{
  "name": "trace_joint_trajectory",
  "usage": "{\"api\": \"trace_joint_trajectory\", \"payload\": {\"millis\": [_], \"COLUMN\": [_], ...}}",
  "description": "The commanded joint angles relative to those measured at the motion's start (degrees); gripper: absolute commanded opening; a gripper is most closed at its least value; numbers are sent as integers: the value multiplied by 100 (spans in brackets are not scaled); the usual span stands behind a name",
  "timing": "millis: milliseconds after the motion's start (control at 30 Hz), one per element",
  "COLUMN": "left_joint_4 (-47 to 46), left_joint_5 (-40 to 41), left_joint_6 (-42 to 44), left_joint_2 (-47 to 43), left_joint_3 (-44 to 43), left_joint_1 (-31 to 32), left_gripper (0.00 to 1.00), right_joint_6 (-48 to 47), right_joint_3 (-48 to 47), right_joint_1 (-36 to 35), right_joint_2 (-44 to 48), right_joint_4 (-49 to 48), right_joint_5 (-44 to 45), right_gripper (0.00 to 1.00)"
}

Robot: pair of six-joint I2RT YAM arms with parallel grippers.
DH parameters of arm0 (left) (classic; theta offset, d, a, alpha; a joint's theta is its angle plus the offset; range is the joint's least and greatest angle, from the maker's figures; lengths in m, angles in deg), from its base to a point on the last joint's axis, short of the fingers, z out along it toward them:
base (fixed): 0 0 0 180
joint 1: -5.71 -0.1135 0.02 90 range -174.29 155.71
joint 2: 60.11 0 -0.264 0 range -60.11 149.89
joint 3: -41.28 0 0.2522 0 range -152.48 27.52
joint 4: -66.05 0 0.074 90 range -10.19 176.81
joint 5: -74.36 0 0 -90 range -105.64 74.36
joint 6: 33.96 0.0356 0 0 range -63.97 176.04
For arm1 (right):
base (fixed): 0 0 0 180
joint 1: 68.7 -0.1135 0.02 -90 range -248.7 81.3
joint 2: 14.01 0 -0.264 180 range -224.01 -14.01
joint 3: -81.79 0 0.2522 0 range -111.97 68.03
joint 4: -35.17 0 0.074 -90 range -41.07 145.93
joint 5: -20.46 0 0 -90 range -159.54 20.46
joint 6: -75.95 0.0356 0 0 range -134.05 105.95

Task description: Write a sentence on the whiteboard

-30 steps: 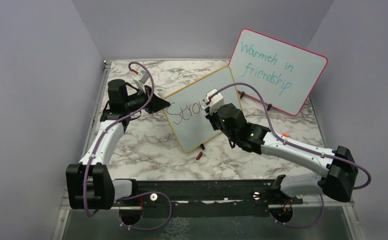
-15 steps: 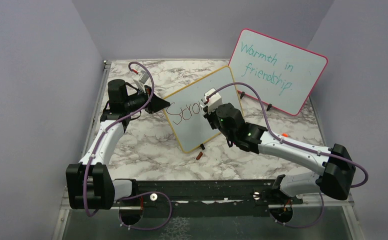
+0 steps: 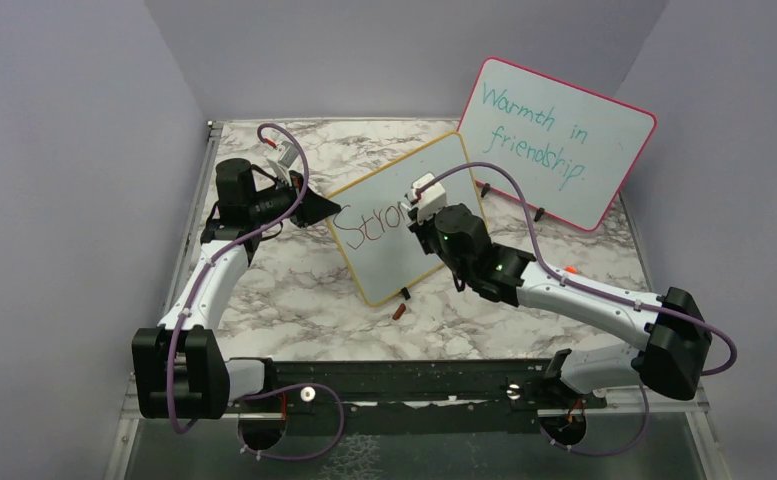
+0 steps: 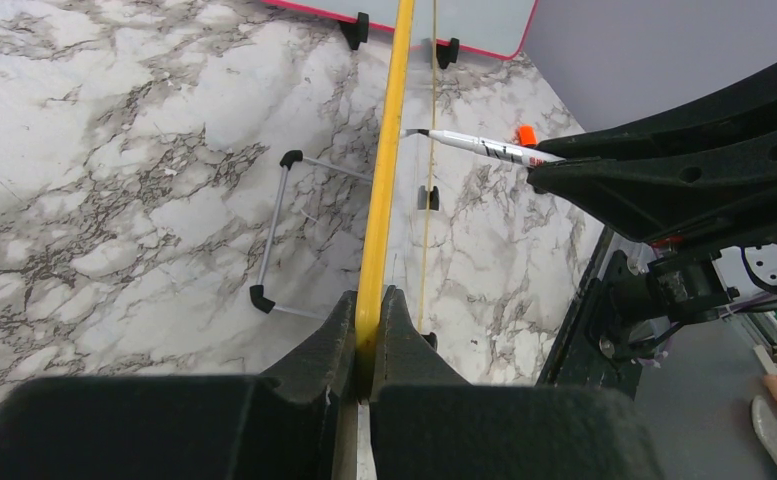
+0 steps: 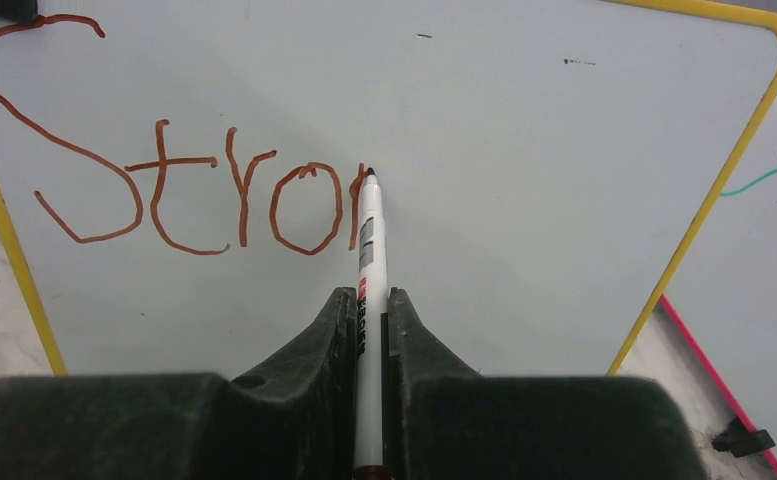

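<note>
Clamping the marker, right pincer, tip touching the whiteboard, left pincer closed on its yellow frame

Open tabletop left of the whiteboard; a pink-framed board crowds its right rear, a small red-brown piece before its foot.

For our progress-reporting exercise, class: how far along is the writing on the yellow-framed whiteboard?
Done: red-brown letters reading "Stro" stand on the white, yellow-framed whiteboard. In hand: the left tool clamps the board's edge; the right tool holds a white marker, tip at the next letter's first stroke. Left: finishing that word and the rest of the sentence.
</note>
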Motion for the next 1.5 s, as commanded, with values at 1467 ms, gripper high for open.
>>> {"api": "trace_joint_trajectory", "payload": {"millis": [1467], "left_joint_4": [476], "left_joint_5": [726], "left_joint_6": [706], "left_joint_2": [188], "left_joint_3": [51], "left_joint_1": [57], "left_gripper": [0], "right_joint_6": [631], "right_joint_3": [383], "right_joint_1": [149], "right_joint_2": [367], "right_joint_4": [563], "right_joint_5": [80], "right_gripper": [1]}}
